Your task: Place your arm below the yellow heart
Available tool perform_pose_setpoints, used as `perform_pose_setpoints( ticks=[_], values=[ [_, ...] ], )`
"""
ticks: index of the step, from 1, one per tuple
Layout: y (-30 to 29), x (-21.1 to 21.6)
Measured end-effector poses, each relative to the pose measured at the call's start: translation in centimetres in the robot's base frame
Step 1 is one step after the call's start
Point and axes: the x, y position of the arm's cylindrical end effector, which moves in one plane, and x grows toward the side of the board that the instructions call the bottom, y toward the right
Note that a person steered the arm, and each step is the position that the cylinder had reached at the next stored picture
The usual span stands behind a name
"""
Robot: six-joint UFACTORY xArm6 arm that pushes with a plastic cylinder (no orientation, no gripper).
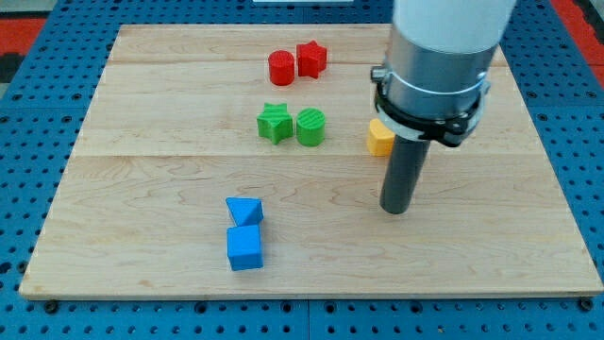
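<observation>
The yellow block point(379, 139), partly hidden behind the arm so its heart shape cannot be made out, lies right of the board's middle. My tip point(396, 210) rests on the board just below it and slightly to the view's right, a short gap apart. The arm's wide white and black body point(436, 66) covers the block's right side and whatever lies behind it.
A red cylinder point(281, 68) and a red star point(311, 59) sit at the top middle. A green star point(275, 123) and a green cylinder point(310, 127) sit below them. A blue triangle point(244, 211) and a blue cube point(244, 247) lie at lower left. The wooden board point(142, 189) has blue floor around it.
</observation>
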Motion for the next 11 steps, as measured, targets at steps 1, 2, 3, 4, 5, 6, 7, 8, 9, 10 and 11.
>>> perform_pose_setpoints(
  ticks=[1,2,3,4,5,6,7,8,9,10,11],
  values=[
    [0.5,-0.1],
    [1.4,-0.1],
    [1.4,-0.1],
    [1.4,-0.1],
    [1.4,-0.1],
    [1.1,-0.5],
    [1.1,-1.1],
    [-0.6,-1.1],
    [-0.8,-1.4],
    [-0.7,-1.4],
    [-0.6,-1.4]
  ],
)
